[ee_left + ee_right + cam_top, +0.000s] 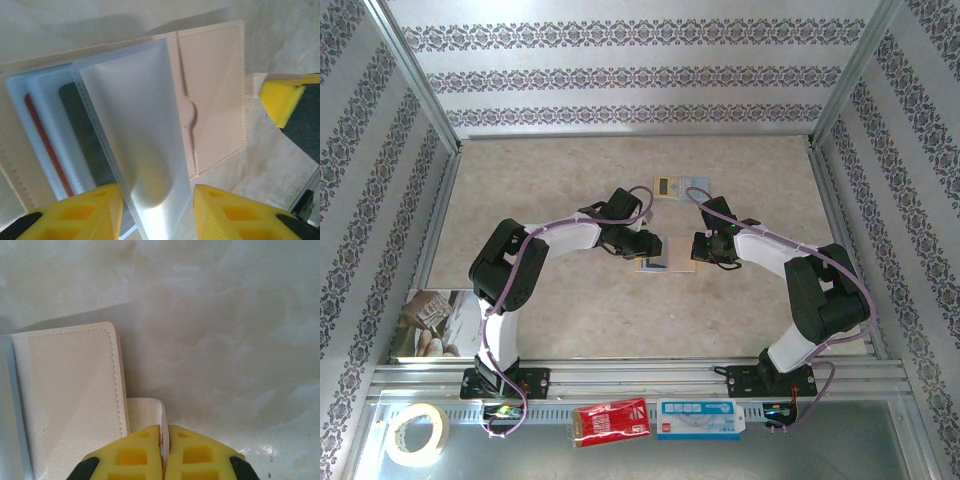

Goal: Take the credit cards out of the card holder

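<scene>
The card holder lies open mid-table, tan outside and pale blue-grey inside. In its pockets a dark card and a red card edge show. A clear plastic sleeve rises from the fold, and my left gripper is part open across its near end. The yellow fingers flank it. My right gripper is shut on the holder's strap tab at the right side. One of its fingertips shows by the tab in the left wrist view.
A yellow-and-pale-blue flat device with a small screen lies just behind the grippers. On the near rail sit a red packet, a blue-white box and a tape roll. Patterned walls enclose the table.
</scene>
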Controlling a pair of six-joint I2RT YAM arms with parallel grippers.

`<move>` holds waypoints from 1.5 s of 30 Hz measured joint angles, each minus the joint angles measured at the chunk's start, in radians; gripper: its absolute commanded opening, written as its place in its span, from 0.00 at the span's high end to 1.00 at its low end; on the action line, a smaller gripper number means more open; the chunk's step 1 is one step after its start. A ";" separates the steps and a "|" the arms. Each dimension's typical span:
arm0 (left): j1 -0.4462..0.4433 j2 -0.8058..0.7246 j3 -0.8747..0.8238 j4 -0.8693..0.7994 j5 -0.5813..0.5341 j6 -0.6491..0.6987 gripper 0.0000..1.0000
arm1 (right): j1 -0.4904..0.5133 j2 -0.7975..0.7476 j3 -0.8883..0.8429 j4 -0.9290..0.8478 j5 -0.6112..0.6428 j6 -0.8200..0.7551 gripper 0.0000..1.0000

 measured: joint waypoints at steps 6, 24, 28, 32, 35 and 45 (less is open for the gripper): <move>0.000 0.000 0.000 0.016 0.022 -0.001 0.59 | 0.000 0.005 0.000 0.003 -0.005 0.000 1.00; -0.074 0.130 0.162 0.116 0.091 -0.073 0.56 | -0.047 -0.109 -0.063 0.041 -0.010 0.060 0.68; -0.097 0.171 0.218 0.106 0.059 -0.075 0.54 | -0.083 -0.223 -0.092 0.042 0.000 0.078 0.66; -0.114 0.204 0.254 0.099 0.031 -0.075 0.53 | -0.104 -0.295 -0.108 0.046 0.005 0.092 0.65; -0.118 0.234 0.268 0.093 0.012 -0.075 0.52 | -0.105 -0.309 -0.113 0.050 0.004 0.098 0.65; -0.118 0.246 0.300 0.039 -0.006 -0.075 0.48 | -0.105 -0.310 -0.124 0.055 -0.023 0.122 0.66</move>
